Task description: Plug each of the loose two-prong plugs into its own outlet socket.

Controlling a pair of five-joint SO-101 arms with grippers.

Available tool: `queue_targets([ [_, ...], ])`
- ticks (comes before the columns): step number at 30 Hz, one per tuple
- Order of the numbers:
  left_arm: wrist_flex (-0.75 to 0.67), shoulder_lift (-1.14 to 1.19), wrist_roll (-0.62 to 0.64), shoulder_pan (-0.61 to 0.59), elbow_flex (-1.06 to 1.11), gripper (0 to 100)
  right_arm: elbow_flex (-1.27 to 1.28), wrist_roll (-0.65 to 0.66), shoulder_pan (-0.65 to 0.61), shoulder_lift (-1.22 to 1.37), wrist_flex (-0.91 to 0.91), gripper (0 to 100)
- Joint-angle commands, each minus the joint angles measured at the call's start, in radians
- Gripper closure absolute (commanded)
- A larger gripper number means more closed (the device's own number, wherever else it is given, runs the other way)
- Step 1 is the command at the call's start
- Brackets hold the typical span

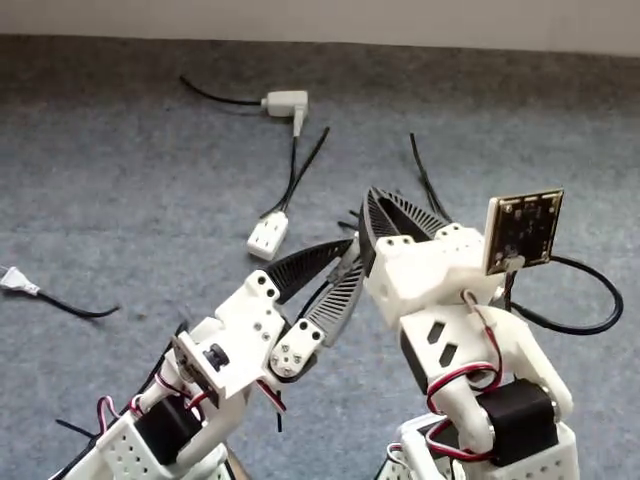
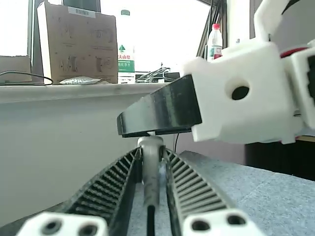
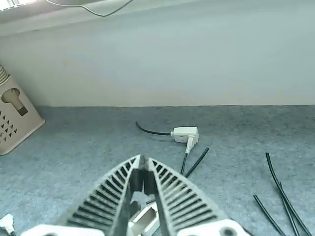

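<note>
While my left fingers (image 2: pixel 113 183) pinch a grey plug (image 2: pixel 151 167), its cord (image 2: pixel 150 222) trailing between them, my right fingers (image 3: pixel 173 196) are pressed nearly together, crossing just beyond the plug's tip.

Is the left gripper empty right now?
No, the left gripper is shut on a pale plug with a black cord.
</note>
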Motion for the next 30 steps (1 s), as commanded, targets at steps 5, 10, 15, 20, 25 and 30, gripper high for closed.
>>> queue_targets([
  [5, -0.029, -0.015, 0.0, -0.007, -0.015, 99, -0.291, 0.16, 0.027, 0.027, -0.068, 99.1],
  [10, -0.031, -0.005, 0.0, -0.007, 0.008, 99, -0.522, 0.176, 0.025, 0.027, -0.065, 99.1],
  [15, -0.031, -0.005, 0.0, -0.005, 0.005, 99, -0.564, 0.114, -0.12, 0.025, 0.051, 99.1],
  [20, -0.031, -0.013, 0.0, -0.005, 0.004, 99, -0.421, -0.011, -0.308, 0.025, 0.134, 99.1],
  [25, -0.031, -0.013, 0.0, -0.007, 0.004, 99, -0.248, -0.035, -0.274, 0.021, 0.068, 99.1],
  [30, -0.031, -0.015, 0.0, -0.007, 0.002, 99, -0.116, -0.035, -0.134, 0.021, -0.002, 99.1],
])
